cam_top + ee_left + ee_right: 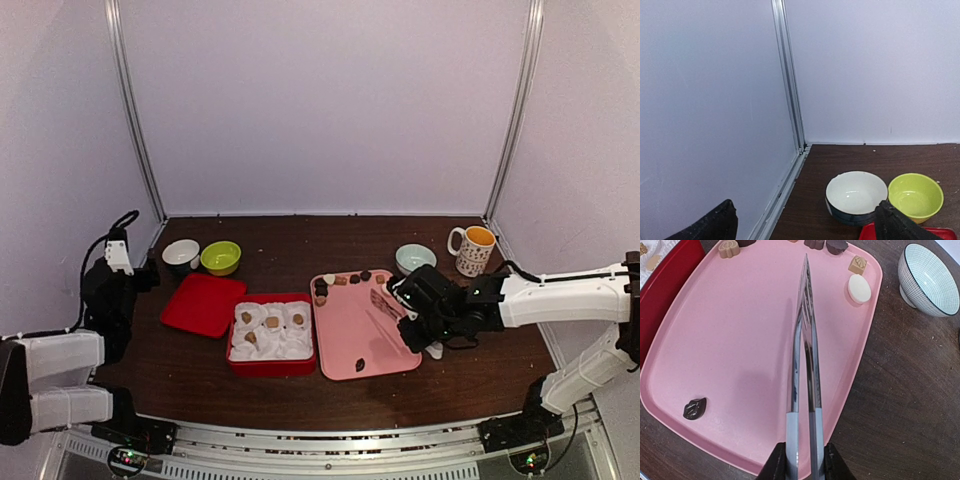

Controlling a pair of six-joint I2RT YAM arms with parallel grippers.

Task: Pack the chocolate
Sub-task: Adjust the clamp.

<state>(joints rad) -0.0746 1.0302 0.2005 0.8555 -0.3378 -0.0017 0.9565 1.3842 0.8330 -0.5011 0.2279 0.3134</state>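
Note:
The chocolate lies on a pink tray: several pieces along its far edge and one dark piece near the front. In the right wrist view a dark piece, a cream-white piece and tan pieces show. Four light brown pieces sit in white paper in the red box. My right gripper is shut on metal tongs, held closed above the tray. My left gripper is open and empty at the far left.
A white bowl and a green bowl stand at the back left, behind a red lid. A patterned bowl and an orange-lined mug stand at the back right. Walls close off three sides.

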